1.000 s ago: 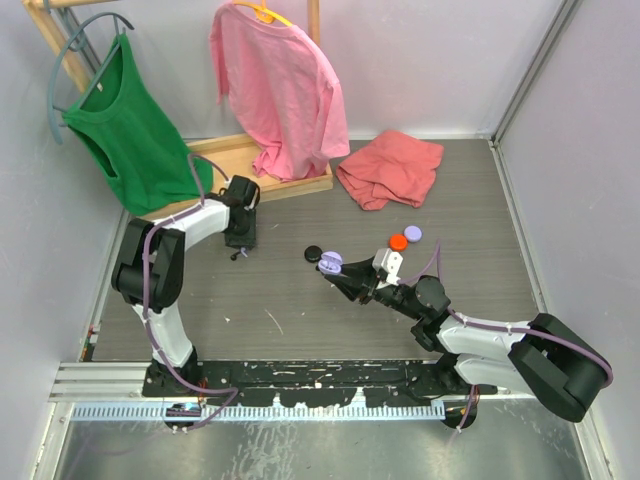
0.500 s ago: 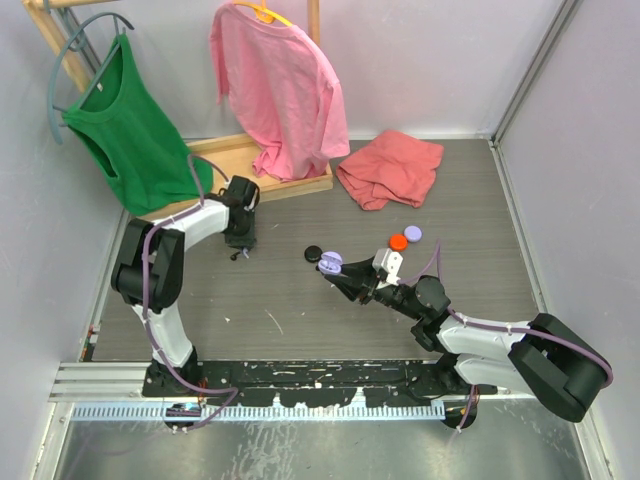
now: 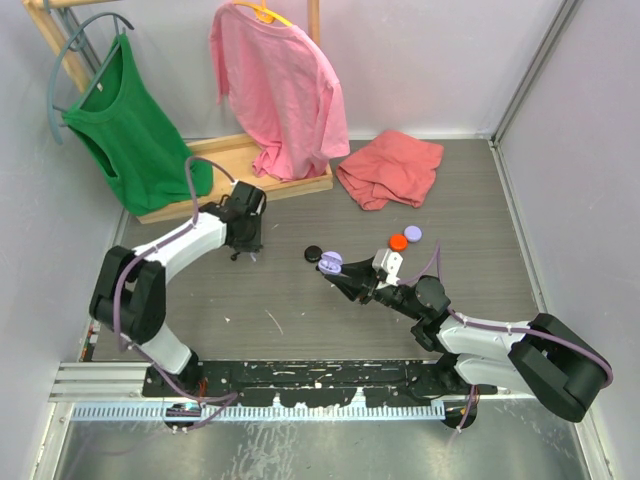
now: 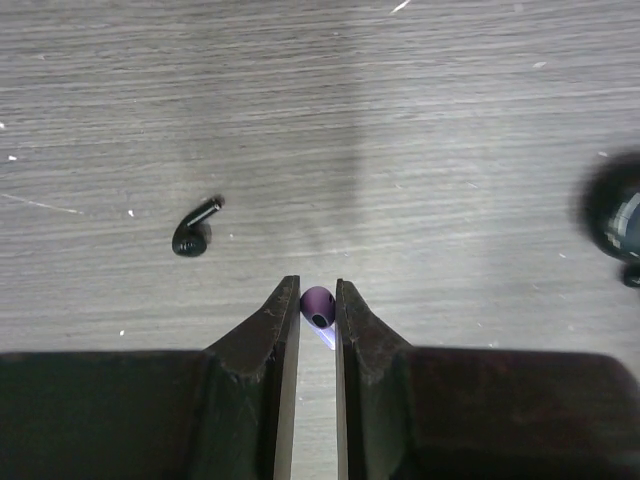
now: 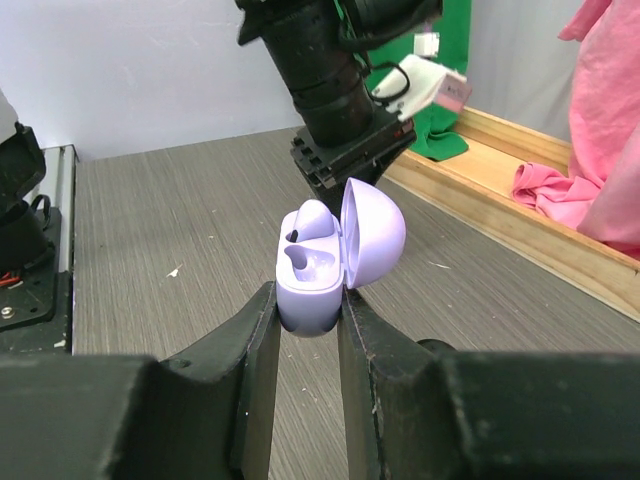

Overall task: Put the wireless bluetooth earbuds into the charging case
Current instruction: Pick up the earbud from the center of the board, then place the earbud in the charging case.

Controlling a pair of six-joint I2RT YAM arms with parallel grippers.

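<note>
- Grey wood-grain surface (image 4: 450,120): left pincer (image 4: 318,290) clamped on a lavender earbud (image 4: 318,304), stem trailing back between the jaws; a black earbud (image 4: 190,235) lies loose nearby.
- Right pincer (image 5: 310,295) grips the open charging case (image 5: 318,262), well to the left pincer's right.
- Only the right wrist view shows one seated bud (image 5: 312,218) and one socket seemingly free.

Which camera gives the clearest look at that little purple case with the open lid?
The right wrist view: the lavender charging case sits centre frame, lid open, clamped in the right gripper, one bud apparently seated inside. The top view shows only a small lavender blob. The left wrist view does not show it.
</note>
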